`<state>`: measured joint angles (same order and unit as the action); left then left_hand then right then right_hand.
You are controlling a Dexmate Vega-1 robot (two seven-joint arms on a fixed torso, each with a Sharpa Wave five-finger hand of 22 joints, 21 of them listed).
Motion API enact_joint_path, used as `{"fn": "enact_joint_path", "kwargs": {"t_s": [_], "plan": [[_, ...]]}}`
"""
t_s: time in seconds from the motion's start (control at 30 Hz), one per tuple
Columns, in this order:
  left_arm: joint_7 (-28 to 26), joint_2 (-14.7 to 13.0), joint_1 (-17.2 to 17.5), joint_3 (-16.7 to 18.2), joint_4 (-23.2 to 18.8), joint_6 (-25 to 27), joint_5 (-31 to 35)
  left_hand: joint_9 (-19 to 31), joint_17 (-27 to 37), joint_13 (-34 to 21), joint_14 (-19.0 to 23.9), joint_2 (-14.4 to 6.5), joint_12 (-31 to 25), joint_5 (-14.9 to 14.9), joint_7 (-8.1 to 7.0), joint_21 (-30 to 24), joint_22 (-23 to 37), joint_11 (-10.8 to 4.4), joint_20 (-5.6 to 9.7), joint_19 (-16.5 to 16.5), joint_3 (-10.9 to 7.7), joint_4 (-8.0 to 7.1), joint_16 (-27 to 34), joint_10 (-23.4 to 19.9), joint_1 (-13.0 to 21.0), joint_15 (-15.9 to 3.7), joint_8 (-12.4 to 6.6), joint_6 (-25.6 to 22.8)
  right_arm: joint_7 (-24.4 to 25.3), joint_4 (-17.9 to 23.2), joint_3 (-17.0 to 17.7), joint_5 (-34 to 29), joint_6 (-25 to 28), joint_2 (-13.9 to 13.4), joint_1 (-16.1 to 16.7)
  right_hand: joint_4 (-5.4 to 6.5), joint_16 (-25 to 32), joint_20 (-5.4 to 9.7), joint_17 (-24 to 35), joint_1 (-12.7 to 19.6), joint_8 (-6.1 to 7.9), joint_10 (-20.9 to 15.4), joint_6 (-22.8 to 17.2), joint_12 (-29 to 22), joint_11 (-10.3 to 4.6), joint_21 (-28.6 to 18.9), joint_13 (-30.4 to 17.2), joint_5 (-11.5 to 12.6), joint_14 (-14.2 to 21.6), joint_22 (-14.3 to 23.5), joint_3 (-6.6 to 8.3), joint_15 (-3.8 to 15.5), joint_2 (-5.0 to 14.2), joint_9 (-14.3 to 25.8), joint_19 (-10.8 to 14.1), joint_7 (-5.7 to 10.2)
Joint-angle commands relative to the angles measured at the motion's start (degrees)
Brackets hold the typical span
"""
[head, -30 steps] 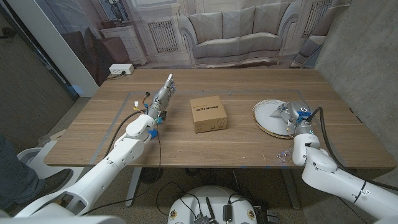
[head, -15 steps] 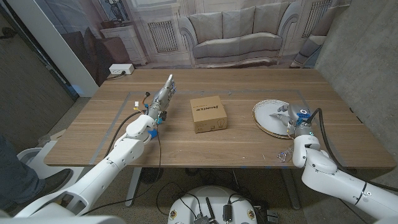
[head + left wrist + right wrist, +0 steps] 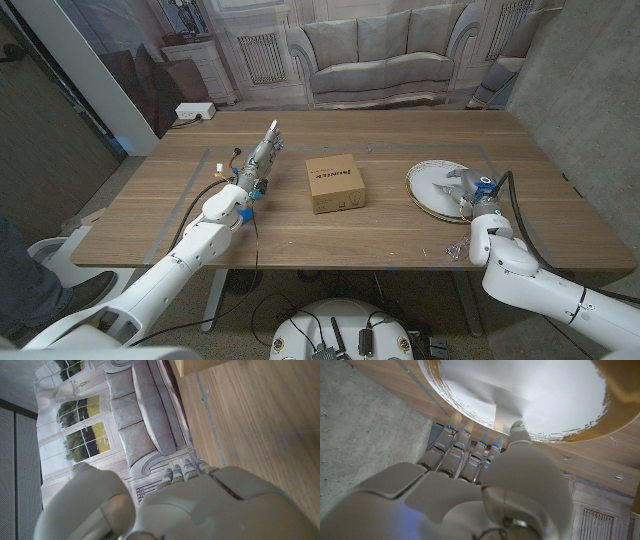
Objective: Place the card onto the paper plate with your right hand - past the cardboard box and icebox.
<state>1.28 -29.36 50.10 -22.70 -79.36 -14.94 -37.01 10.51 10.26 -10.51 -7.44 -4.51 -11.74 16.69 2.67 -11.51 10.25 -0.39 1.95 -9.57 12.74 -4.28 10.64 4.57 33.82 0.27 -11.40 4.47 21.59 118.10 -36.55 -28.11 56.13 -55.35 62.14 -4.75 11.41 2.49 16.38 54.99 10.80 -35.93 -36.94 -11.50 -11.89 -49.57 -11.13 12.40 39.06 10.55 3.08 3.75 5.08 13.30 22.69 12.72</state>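
Observation:
The white paper plate [image 3: 432, 190] with a brown rim lies on the table's right side. My right hand [image 3: 470, 190] hovers over its right part, fingers stretched out. In the right wrist view a small white card [image 3: 512, 407] lies against the plate [image 3: 560, 395], and the thumb tip [image 3: 518, 429] touches its near edge. Whether the card is pinched cannot be made out. The cardboard box [image 3: 334, 183] sits mid-table. Left of the box, my left hand [image 3: 262, 155] stands with its fingers straight and holds nothing.
Small metal bits [image 3: 455, 249] lie near the front edge by my right forearm. Blue tape lines [image 3: 200, 170] mark the tabletop. A person's leg and shoe [image 3: 40, 285] show at the left edge, beside the table.
My right hand has opened slightly, and the forearm has moved a little left. The left arm and the box have not moved.

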Motion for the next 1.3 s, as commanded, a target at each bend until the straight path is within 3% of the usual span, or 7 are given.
{"fn": "enact_joint_path", "kwargs": {"t_s": [0.03, 0.27, 0.67, 0.87, 1.3], "plan": [[0.39, 0.20, -0.34, 0.04, 0.69, -0.27, -0.13, 0.18, 0.21, -0.29, -0.34, -0.35, 0.10, -0.13, 0.16, 0.02, 0.16, 0.00, 1.10, -0.26, 0.41, -0.03, 0.13, 0.45, 0.00, 0.02, 0.20, 0.44, -3.73, 1.33, -1.48, 0.96, 1.84, -1.50, -1.97, 0.02, -0.25, 6.41, 0.10, -0.88, -0.14, 1.41, 1.50, 0.15, -0.02, 0.59, -0.20, 0.43, -1.50, 0.15, -0.74, 6.25, -0.52, -0.08, -1.06, -0.02], [0.30, 0.34, -0.45, -0.01, 0.79, -0.24, -0.10, 0.18, 0.21, -0.29, -0.40, -0.37, 0.12, -0.13, 0.12, 0.05, 0.16, 0.04, 1.08, -0.35, 0.46, -0.03, 0.11, 0.49, 0.02, 0.01, 0.20, 0.42, -4.60, 1.74, -1.43, 1.99, 1.01, -2.53, -2.34, 0.79, -0.19, 5.80, 0.05, -2.95, -0.19, 2.60, 3.20, 0.03, 0.00, 1.19, -0.21, 0.49, -2.96, 0.15, -2.00, 5.15, -1.69, -0.26, -2.02, -0.12], [-0.03, 0.53, -0.67, -0.22, 0.86, -0.02, 0.17, 0.18, 0.22, -0.29, -0.43, -0.41, 0.10, -0.13, 0.11, 0.06, 0.16, -0.10, 1.06, -0.40, 0.55, -0.05, 0.10, 0.45, 0.04, 0.03, 0.21, 0.46, -5.64, 1.73, -1.12, 3.44, -0.51, -3.72, -2.73, 2.12, -0.15, 4.72, -0.15, -6.70, -0.60, 7.20, 9.06, 0.48, 1.01, 2.53, -0.27, 1.48, -5.85, 0.14, -4.49, 4.02, -3.94, -0.59, -3.65, -1.69], [0.05, 0.63, -1.00, -0.39, 1.08, 0.25, 0.22, 0.18, 0.22, -0.29, -0.42, -0.44, 0.11, -0.14, 0.04, 0.05, 0.16, -0.03, 1.08, -0.39, 0.62, -0.06, 0.11, 0.47, 0.06, -0.01, 0.21, 0.46, -8.21, 2.08, -1.51, 4.38, -0.51, -4.67, -3.58, 2.65, -0.44, 3.47, -0.30, -8.29, -0.45, 9.38, 11.11, 0.54, 1.13, 3.53, -0.28, 2.22, -8.15, 0.11, -5.72, 2.62, -5.08, -0.75, -5.16, -2.24], [0.30, 0.71, -1.52, -0.53, 1.33, 0.45, 0.27, 0.18, 0.22, -0.29, -0.47, -0.50, 0.10, -0.14, 0.10, 0.03, 0.16, -0.01, 1.04, -0.38, 0.72, -0.08, 0.10, 0.43, 0.08, 0.01, 0.20, 0.42, -8.97, 2.88, -1.01, 5.38, -0.91, -5.74, -3.62, 3.84, -0.47, 1.56, -0.70, -11.86, -0.43, 12.70, 14.95, 0.38, 2.99, 5.37, -0.27, 4.42, -11.93, 0.01, -8.66, 0.93, -7.95, -1.09, -6.89, -4.18]]}}
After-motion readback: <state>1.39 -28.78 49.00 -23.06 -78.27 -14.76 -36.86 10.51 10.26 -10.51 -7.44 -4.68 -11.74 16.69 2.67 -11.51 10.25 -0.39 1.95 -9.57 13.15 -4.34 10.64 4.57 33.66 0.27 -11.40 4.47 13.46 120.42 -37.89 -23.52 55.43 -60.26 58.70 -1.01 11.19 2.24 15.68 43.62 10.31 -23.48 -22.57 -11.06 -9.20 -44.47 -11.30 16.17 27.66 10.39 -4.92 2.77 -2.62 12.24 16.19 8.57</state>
